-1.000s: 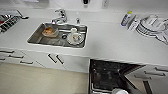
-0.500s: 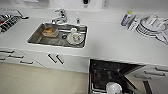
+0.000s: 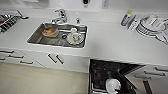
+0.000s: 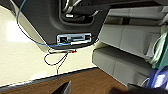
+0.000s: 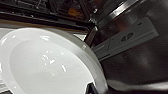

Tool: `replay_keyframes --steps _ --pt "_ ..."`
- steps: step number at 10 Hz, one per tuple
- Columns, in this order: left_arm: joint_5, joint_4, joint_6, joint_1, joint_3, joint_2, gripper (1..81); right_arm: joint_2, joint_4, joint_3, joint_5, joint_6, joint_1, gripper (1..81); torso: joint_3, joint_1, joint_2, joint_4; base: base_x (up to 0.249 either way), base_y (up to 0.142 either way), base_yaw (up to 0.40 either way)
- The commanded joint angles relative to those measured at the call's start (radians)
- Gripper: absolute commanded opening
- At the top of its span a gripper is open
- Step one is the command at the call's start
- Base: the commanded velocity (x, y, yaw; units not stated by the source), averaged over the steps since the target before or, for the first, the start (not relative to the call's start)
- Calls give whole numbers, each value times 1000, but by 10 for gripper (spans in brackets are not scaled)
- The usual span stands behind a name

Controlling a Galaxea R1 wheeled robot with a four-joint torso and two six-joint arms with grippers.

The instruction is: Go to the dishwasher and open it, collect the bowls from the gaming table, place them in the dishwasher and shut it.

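— Where is the dishwasher (image 3: pixel 100 72), and how does it stand?

— Set under the white surface (image 3: pixel 112 42), right of the sink (image 3: pixel 58 35) in the head view, its cavity open and dark. The lowered door (image 3: pixel 130 82) runs out toward the camera, long axis pointing away from the cabinets.

— And the bowl (image 3: pixel 113 85)?

— A white, glossy, round bowl sits over the open door, near the lower edge of the head view. In the right wrist view it looms large, its hollow facing the camera and its rim tilted, with the dark racks (image 5: pixel 50 10) behind and the door's steel lining (image 5: pixel 140 50) beside it.

— Is the right end effector clamped on it?

— Yes; a dark finger shows at its rim in the right wrist view. The left end effector's state cannot be told; the left wrist view shows pale floor (image 4: pixel 22 55), a brown strip and grey cushions (image 4: pixel 130 47).

— What else lies on the surface?

— Crockery sits in the sink below the tap (image 3: pixel 60 16); a bottle (image 3: pixel 125 18) and stacked plates (image 3: pixel 150 25) stand at the right.
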Motion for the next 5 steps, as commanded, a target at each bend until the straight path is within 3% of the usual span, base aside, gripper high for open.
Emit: replay_keyframes --steps 1,5 --pt "31 25 15 54 -2 -1 811 -94 -2 102 -33 53 165 10 0 0 0 0 0 0 0" --pt "34 25 15 57 -2 0 811 -141 -1 146 -56 95 254 10 0 0 0 0 0 0 0"
